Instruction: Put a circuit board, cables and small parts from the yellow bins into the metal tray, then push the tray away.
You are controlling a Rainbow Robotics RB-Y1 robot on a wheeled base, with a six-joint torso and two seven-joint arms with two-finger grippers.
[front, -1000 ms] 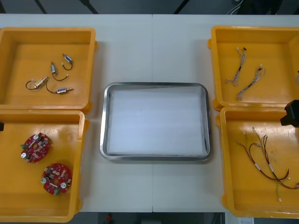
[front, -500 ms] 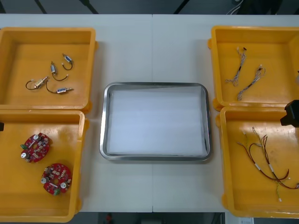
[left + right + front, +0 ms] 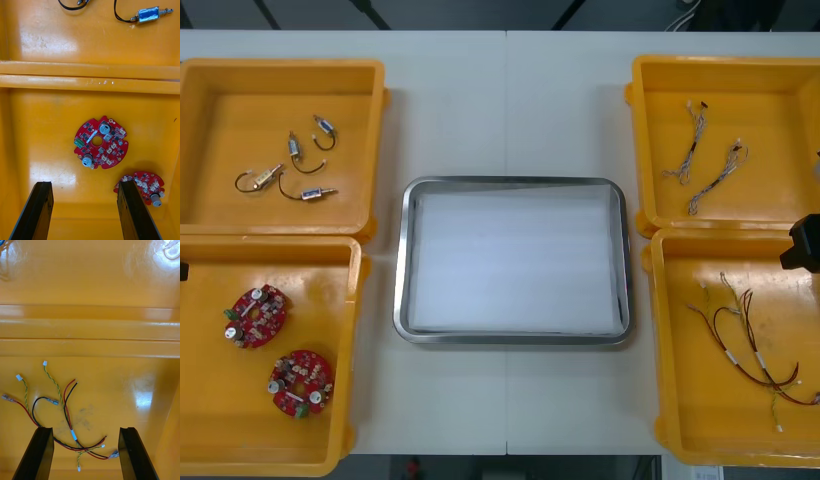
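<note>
The metal tray (image 3: pixel 408 250), white inside, lies at the table's centre with nothing in it. Two round red circuit boards (image 3: pixel 256 314) (image 3: pixel 300 381) rest in the near left yellow bin (image 3: pixel 200 440). My left gripper (image 3: pixel 84 210) hangs open above that bin, one circuit board (image 3: pixel 100 142) just beyond its fingers and a second circuit board (image 3: pixel 143 185) by the right finger. My right gripper (image 3: pixel 85 452) is open over the near right bin (image 3: pixel 670 400), with red and yellow cables (image 3: pixel 62 410) (image 3: pixel 750 340) between and beyond its fingers.
Small metal parts (image 3: pixel 290 165) lie in the far left bin (image 3: pixel 280 68). Thin cables (image 3: pixel 705 160) lie in the far right bin (image 3: pixel 725 65). The right arm's black body (image 3: pixel 804 243) shows at the right edge. Bare table surrounds the tray.
</note>
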